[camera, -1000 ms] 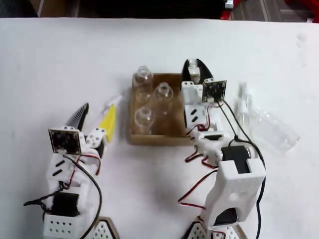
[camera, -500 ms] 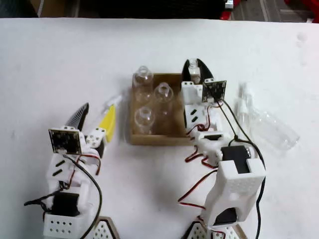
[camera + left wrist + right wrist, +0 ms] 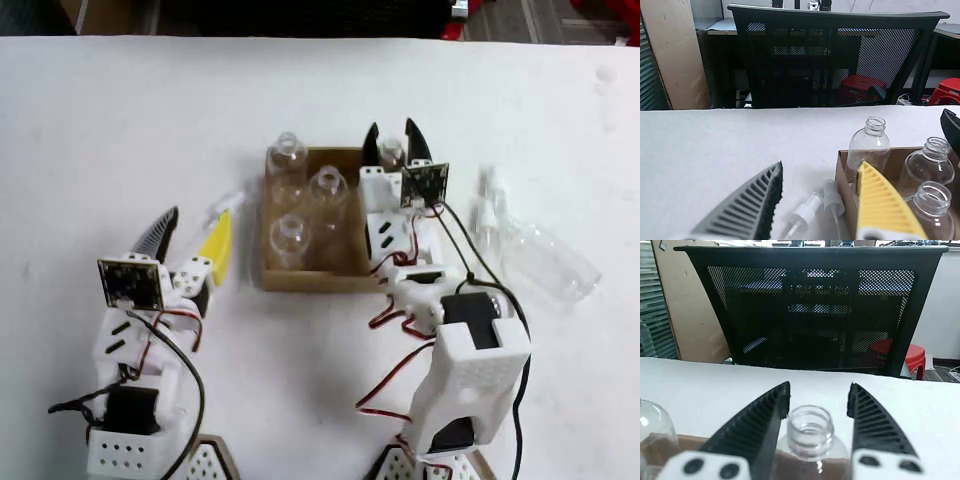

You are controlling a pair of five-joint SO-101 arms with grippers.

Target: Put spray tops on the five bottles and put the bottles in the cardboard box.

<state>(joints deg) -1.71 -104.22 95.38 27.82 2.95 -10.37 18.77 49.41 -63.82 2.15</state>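
A cardboard box [image 3: 310,277] sits mid-table with three uncapped clear bottles [image 3: 287,152] [image 3: 327,185] [image 3: 287,232] standing in it. A fourth uncapped bottle [image 3: 390,152] [image 3: 810,432] stands at the box's far right corner, between the spread fingers of my right gripper [image 3: 391,127] [image 3: 819,387], which is open and clear of the neck. My left gripper [image 3: 200,212] [image 3: 821,165] is open left of the box, holding nothing. Two white spray tops [image 3: 228,203] [image 3: 810,210] lie on the table just beyond it. A fifth bottle [image 3: 545,262] lies on its side at the right.
More white spray tops [image 3: 488,205] lie next to the fallen bottle on the right. The right arm's body [image 3: 470,370] and its wires stand near the box's front right corner. A black mesh chair [image 3: 815,305] stands beyond the far table edge.
My right gripper has opened, letting go of the bottle neck it was shut on; the bottle stays standing. The left arm has not moved.
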